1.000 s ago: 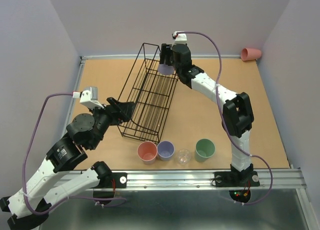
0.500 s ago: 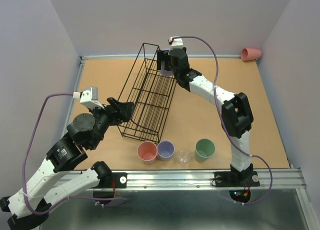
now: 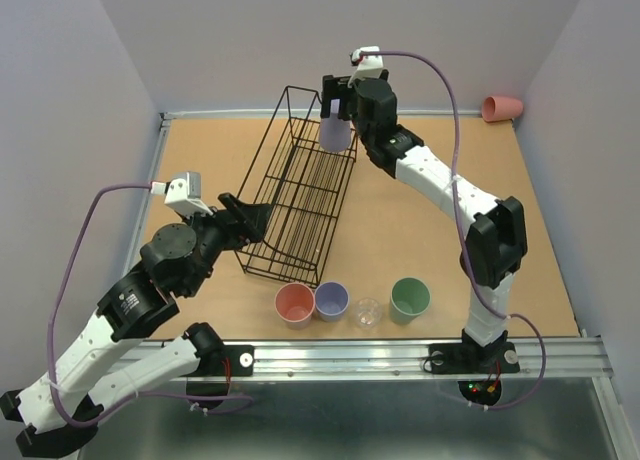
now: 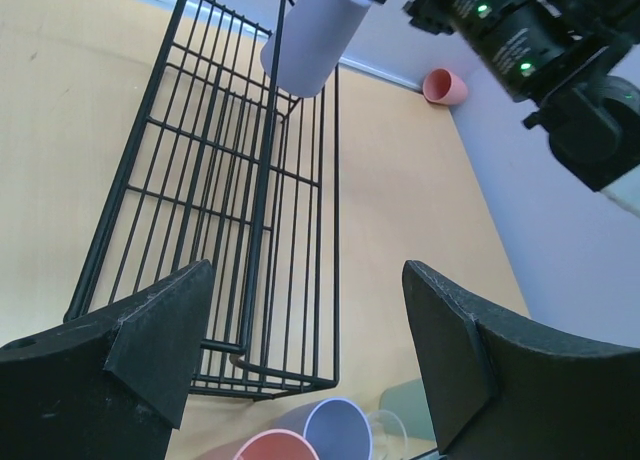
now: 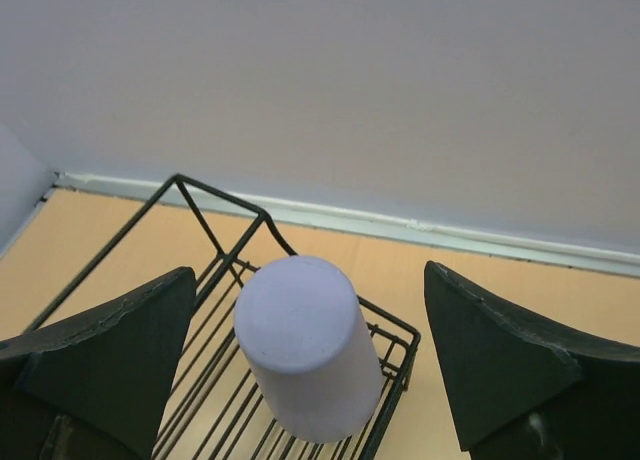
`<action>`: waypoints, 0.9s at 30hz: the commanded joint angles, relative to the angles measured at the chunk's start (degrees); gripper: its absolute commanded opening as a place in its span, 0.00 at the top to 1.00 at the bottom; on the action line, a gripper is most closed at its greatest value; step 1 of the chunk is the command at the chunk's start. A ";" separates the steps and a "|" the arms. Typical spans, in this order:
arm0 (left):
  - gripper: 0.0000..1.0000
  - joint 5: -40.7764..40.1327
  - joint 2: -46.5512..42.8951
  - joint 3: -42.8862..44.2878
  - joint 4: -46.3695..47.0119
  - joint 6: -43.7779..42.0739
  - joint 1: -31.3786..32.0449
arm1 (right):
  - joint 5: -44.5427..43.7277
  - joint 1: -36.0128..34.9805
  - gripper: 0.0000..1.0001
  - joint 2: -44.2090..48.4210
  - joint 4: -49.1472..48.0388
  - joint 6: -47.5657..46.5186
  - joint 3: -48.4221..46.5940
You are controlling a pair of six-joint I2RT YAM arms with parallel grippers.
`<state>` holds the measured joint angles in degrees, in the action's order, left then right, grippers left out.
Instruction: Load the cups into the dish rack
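The black wire dish rack [image 3: 300, 195] lies slantwise in the middle of the table. A lavender cup [image 3: 335, 134] sits mouth-down and tilted at the rack's far end. In the right wrist view that cup [image 5: 305, 345] lies between the wide-apart fingers and touches neither. My right gripper [image 3: 338, 98] hangs open just above it. My left gripper [image 3: 245, 215] is open beside the rack's near left side, with nothing between its fingers [image 4: 480, 360]. A salmon-pink cup [image 3: 295, 304], a lavender cup [image 3: 331, 301], a clear cup [image 3: 367, 313] and a green cup [image 3: 409, 299] stand in a row near the front edge.
Another salmon-pink cup [image 3: 502, 107] lies on its side in the far right corner by the wall. The table [image 3: 420, 230] is walled at the back and on both sides. The left wrist view shows the rack [image 4: 240, 200] straight ahead and the right arm [image 4: 530, 50] above its far end.
My right gripper opened wider, let go of the lavender cup and rose a little; the cup stays at the rack's far end. The left arm has barely shifted.
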<state>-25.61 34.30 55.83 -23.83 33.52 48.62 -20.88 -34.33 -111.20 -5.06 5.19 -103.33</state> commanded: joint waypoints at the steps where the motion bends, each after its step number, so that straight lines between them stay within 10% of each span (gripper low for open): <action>1: 0.12 -0.41 1.82 1.29 2.04 -0.12 -0.19 | -3.71 -0.57 0.00 6.07 -3.99 -3.51 -3.46; 12: 0.12 4.95 8.93 3.05 6.61 -2.84 -0.19 | -26.57 13.22 0.00 0.56 -6.03 -9.24 1.91; 27: 0.12 10.66 2.17 -11.97 14.52 3.66 -0.19 | -11.91 38.19 0.00 -18.70 6.55 5.54 -12.60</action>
<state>-16.88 38.20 47.05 -13.54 35.11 48.62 -36.84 1.56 -128.29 1.43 9.28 -109.10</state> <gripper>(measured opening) 0.873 0.998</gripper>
